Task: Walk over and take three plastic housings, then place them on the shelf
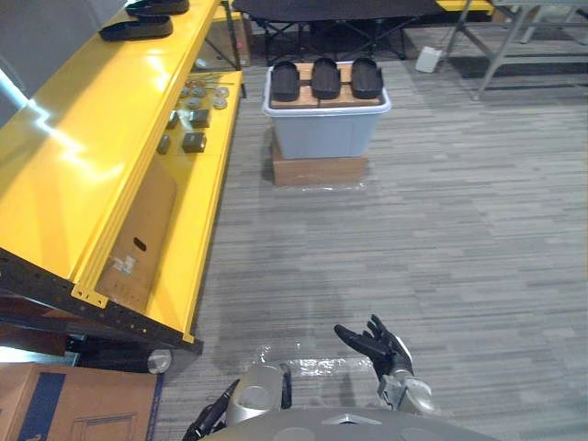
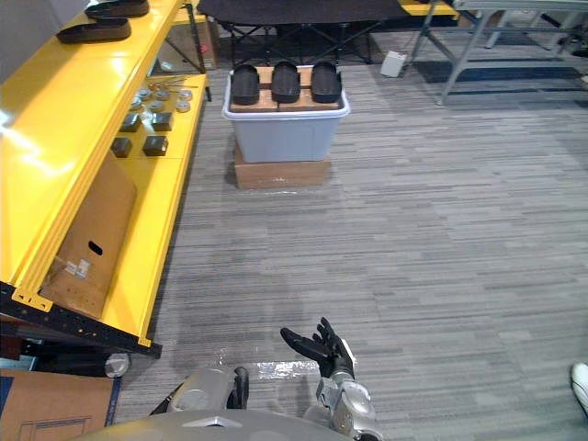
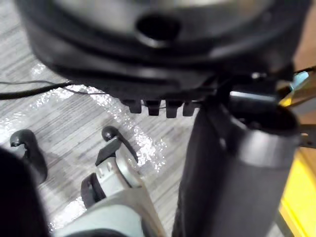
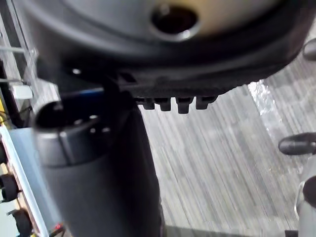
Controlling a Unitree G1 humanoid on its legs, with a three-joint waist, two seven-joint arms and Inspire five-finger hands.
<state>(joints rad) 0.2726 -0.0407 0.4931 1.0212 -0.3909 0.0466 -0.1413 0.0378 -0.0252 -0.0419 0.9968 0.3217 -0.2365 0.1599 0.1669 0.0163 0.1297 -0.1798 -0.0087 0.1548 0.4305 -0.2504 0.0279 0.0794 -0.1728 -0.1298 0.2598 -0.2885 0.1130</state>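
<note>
Left eye view: housings (image 1: 325,78) well beyond right robot hand (image 1: 381,347)

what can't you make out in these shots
- bin contents: hidden under the board and three housings, both eye views
- small parts on the yellow shelf: too small to identify, eye views
- left robot hand: cut off by the bottom edge, left eye view

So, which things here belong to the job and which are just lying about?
Job: three black plastic housings on the grey bin; yellow shelf; right hand, open.
Lying about: small metal parts and cardboard sheet on the shelf's lower level; cardboard box under the bin.
</note>
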